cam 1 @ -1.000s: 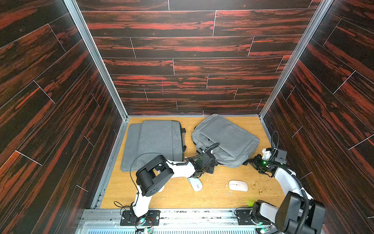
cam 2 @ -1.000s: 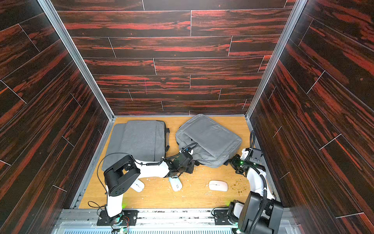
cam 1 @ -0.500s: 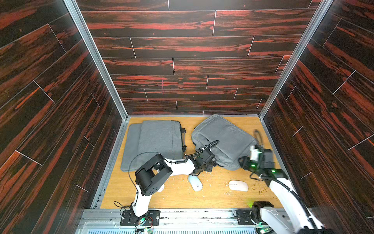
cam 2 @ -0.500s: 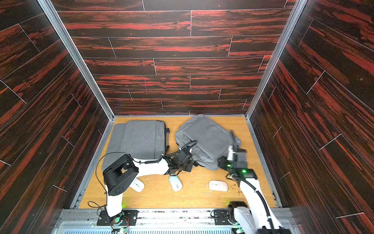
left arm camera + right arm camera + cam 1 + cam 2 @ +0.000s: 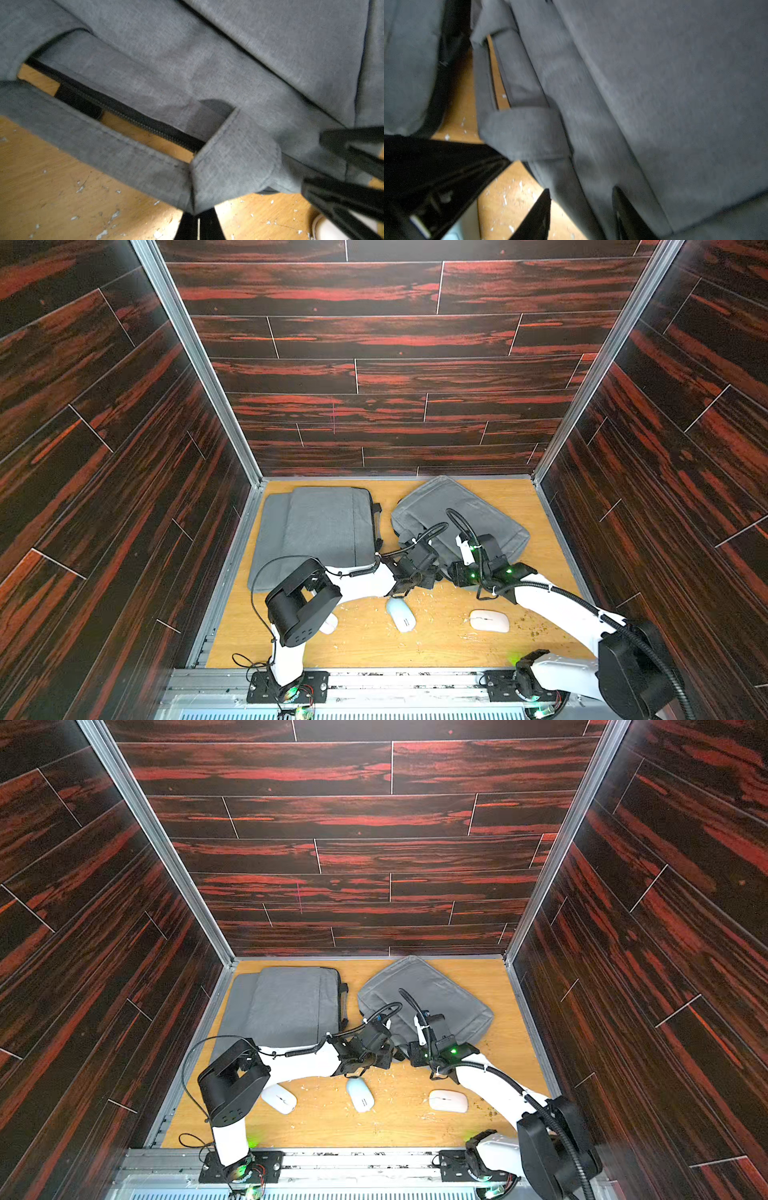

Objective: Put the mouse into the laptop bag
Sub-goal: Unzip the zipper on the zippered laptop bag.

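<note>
The left claw point(image 5: 197, 225) is clamped shut on the grey handle point(image 5: 124, 151) of the laptop bag point(image 5: 457, 510), at the lower middle of a top view. Just right of it the right claw point(image 5: 581, 193) stands open, fingers point(image 5: 537, 218) astride the bag's edge. The mouse point(image 5: 401, 614) lies on the counter point(image 5: 436, 647) below the claws, outside the bag, between a second mouse point(image 5: 489, 621) and a third mouse point(image 5: 278, 1098).

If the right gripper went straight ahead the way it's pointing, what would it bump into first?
The grey laptop bag. Its edge already sits inside the open right gripper, so it would probably push into the fabric almost at once, though depth is hard to judge.
</note>
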Action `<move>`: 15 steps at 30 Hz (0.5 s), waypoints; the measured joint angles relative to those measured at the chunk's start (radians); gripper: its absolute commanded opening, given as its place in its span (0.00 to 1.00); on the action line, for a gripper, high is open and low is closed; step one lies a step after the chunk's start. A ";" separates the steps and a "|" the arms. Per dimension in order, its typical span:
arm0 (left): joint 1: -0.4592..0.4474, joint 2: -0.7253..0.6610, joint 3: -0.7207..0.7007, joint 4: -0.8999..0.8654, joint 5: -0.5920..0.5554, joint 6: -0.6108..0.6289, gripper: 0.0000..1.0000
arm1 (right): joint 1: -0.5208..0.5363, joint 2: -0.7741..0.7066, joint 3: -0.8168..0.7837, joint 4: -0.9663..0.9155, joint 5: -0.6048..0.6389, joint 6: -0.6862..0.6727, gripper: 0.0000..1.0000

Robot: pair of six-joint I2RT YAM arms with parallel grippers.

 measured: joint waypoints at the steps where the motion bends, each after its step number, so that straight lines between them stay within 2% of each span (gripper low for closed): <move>1: 0.001 0.000 0.000 -0.001 0.001 0.000 0.00 | 0.003 0.008 0.000 0.013 -0.005 -0.002 0.51; 10: 0.010 -0.005 0.000 -0.004 0.010 0.007 0.00 | 0.040 0.107 0.002 0.089 -0.036 -0.002 0.50; 11: 0.012 -0.005 0.000 -0.003 0.011 0.007 0.00 | 0.043 0.121 0.005 0.092 -0.029 -0.001 0.45; 12: 0.013 -0.005 0.000 -0.003 0.014 0.007 0.00 | 0.045 0.134 0.008 0.095 -0.023 0.002 0.28; 13: 0.013 -0.005 -0.001 -0.003 0.016 0.007 0.00 | 0.046 0.143 0.010 0.097 -0.015 0.000 0.07; 14: 0.014 -0.005 -0.001 -0.003 0.018 0.006 0.00 | 0.047 0.151 0.012 0.100 -0.006 0.008 0.00; 15: 0.015 -0.005 -0.002 -0.003 0.018 0.007 0.00 | 0.046 0.156 0.014 0.102 0.003 0.014 0.00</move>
